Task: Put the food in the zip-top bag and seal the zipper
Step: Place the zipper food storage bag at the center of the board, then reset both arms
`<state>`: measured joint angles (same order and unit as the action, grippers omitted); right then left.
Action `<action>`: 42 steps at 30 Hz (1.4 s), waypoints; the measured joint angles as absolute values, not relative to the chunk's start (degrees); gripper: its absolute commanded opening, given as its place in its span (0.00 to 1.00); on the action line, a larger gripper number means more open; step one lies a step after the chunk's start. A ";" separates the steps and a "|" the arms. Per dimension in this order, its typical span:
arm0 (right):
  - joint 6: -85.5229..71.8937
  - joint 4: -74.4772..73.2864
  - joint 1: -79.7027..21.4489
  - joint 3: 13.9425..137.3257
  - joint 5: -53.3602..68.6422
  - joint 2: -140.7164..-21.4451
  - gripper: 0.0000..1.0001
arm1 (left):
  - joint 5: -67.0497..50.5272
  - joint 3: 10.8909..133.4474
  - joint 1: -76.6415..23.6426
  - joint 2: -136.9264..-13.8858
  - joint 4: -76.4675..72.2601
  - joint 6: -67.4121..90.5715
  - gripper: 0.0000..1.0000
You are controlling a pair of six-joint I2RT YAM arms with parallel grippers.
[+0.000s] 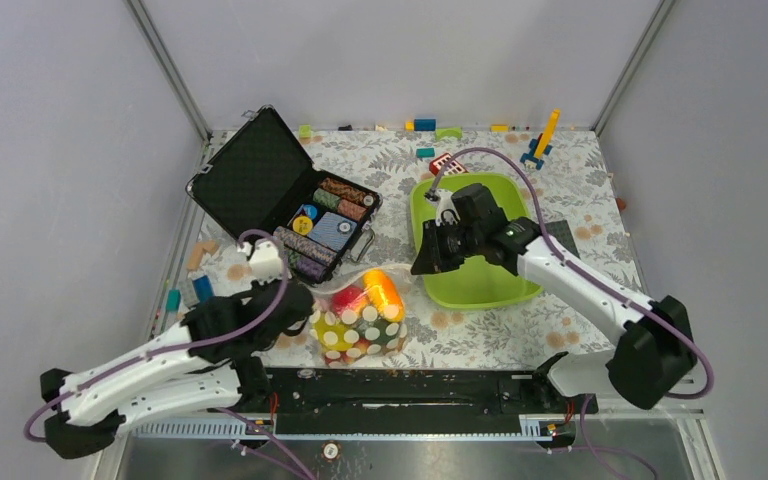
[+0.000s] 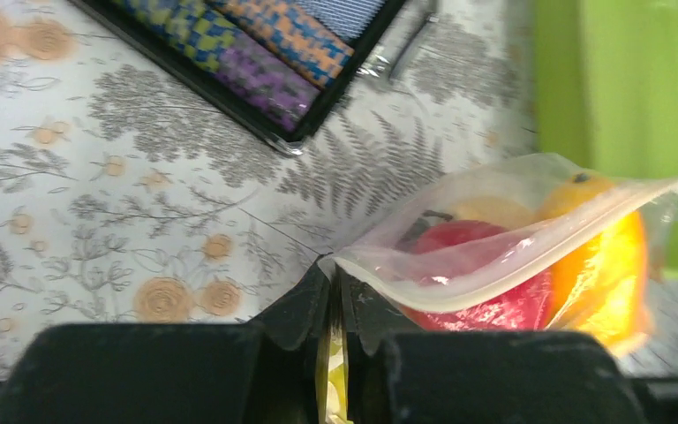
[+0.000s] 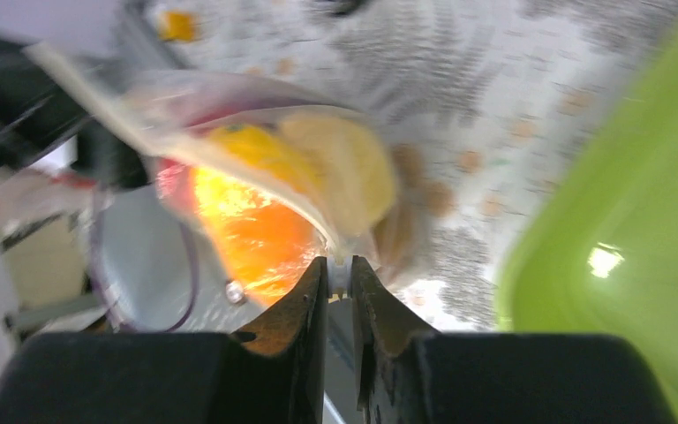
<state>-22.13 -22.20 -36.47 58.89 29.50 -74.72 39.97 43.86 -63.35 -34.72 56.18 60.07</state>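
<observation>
Chip case (image 1: 260, 180): black, lid thrown open, at the far left of the flowered table (image 1: 520, 330); rows of striped chips (image 1: 335, 200) inside.
Left gripper (image 2: 334, 296): jaws pressed together, pinching the near corner of the bag's mouth edge; thin plastic nipped between the tips.
Zip-top bag (image 1: 360, 325): clear, white-dotted face turned up, lying on the table near the front edge, between the case and the tray, touching neither; stretched between the two grippers.
Food: inside the bag. Red apple (image 2: 477, 243) nearest the left fingers, orange mango (image 2: 600, 265) beside it toward the tray, yellowish ball (image 2: 494, 210) behind the apple.
Zipper (image 2: 459, 296): whitish band along the mouth, sagging between the two held ends; unclear whether pressed shut along its whole length.
Right gripper (image 3: 340, 265): jaws closed to a thin slit, apparently on the far end of the bag's mouth edge; blurred in the wrist view, mango glowing just behind the tips.
Tray (image 1: 480, 285): lime-green, right of the bag, under the right arm's wrist.
</observation>
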 measured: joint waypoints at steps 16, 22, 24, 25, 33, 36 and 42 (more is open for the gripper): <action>-19.03 -20.69 -36.34 65.82 4.82 -85.82 0.32 | 29.89 40.42 -39.57 -48.97 35.86 48.88 0.76; -16.82 -19.79 -36.29 67.57 1.93 -88.47 0.67 | 26.92 40.47 -39.13 -49.65 32.95 44.73 0.99; -15.94 -19.68 -36.29 68.71 1.65 -88.44 0.80 | 26.70 40.53 -39.09 -49.25 32.80 43.88 0.99; -15.25 -19.38 -36.29 69.30 1.08 -88.42 0.87 | 26.63 40.53 -39.05 -48.84 32.84 43.40 0.99; -14.66 -18.41 -36.16 67.75 -11.77 -79.13 1.00 | 28.62 42.50 -39.05 -40.23 33.89 41.50 0.99; -17.56 -17.52 -33.89 63.05 -16.64 -71.29 1.00 | 29.36 42.61 -38.87 -37.82 33.65 41.21 0.99; -24.75 -17.39 -18.26 52.58 -16.99 -61.54 0.99 | 26.98 42.50 -33.01 -39.07 31.07 40.73 0.99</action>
<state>-24.75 -17.39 -18.26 52.58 -16.99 -61.54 26.98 42.50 -33.01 -39.07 31.07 40.73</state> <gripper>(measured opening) 0.994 0.985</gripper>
